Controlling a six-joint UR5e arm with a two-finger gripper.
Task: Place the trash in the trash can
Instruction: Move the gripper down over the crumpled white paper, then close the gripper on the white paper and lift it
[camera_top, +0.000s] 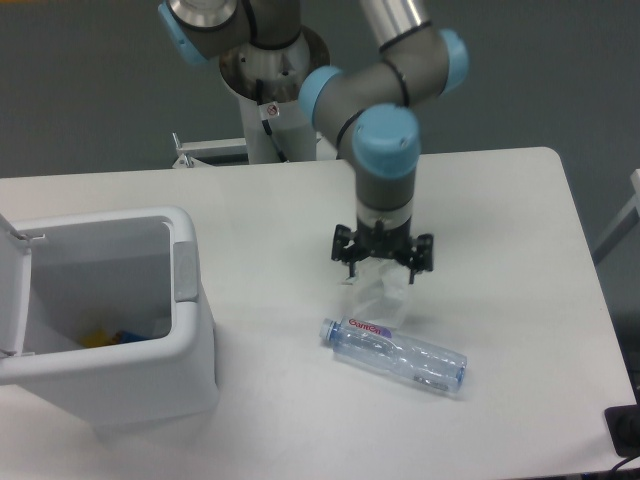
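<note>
The trash is two things. A clear plastic bottle with a red-lettered label and a pale blue cap lies on its side on the white table, cap to the left. A small transparent film packet sits just behind it. My gripper points straight down over the packet's far end. Its black fingers stand apart on either side of the film, so it looks open. I cannot tell whether the fingers touch the packet. The white boxy trash can stands at the front left, lid open, well left of the gripper.
Yellow and blue items lie at the bottom of the trash can. Its open lid stands up at the far left. The arm's base rises behind the table's back edge. A dark object sits at the lower right.
</note>
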